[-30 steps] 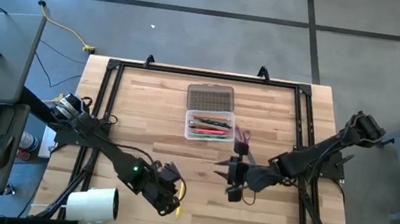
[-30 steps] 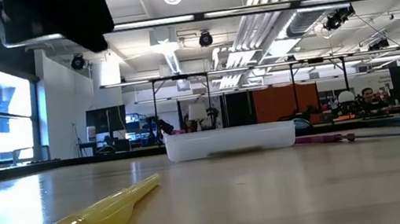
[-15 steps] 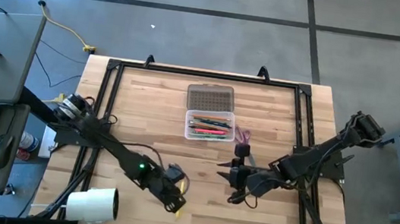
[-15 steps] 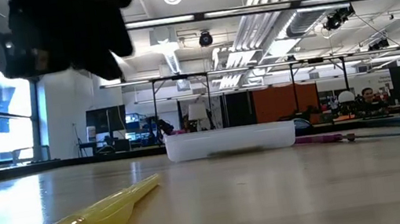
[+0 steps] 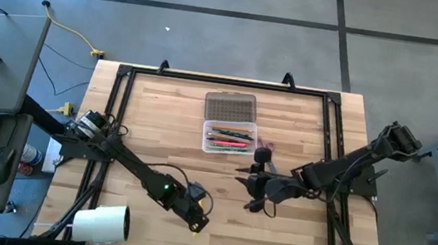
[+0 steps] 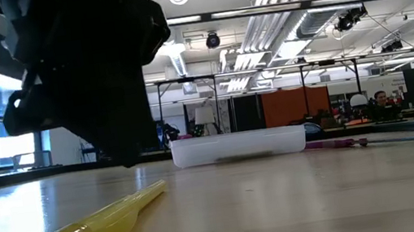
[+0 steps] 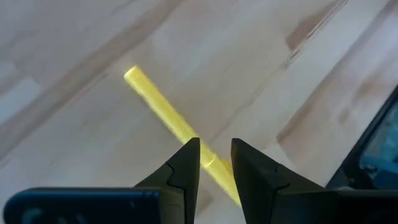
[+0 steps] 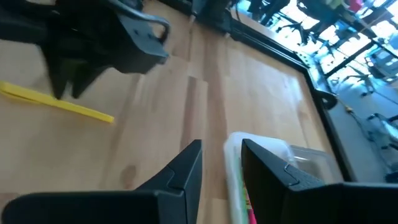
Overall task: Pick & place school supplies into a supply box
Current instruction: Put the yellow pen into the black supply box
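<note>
A yellow pen lies flat on the wooden table near its near edge; it also shows in the left wrist view and the right wrist view. My left gripper is open and hangs just above the pen, one finger on either side, without touching it; in the low view it is a dark mass. The clear supply box holds several pens, its ribbed lid open toward the far edge. Purple-handled scissors lie beside the box. My right gripper is open near the scissors.
A big white roll lies at the table's near-left corner. A black frame runs around the tabletop. Bare wood lies between the two grippers and left of the box. The room beyond the table shows in the low view.
My left gripper has come down toward the yellow pen and shifted a little toward the table's right, and now fills the left of the low view. My right gripper has moved slightly toward the far edge, nearer the box. The pen has stayed put.
</note>
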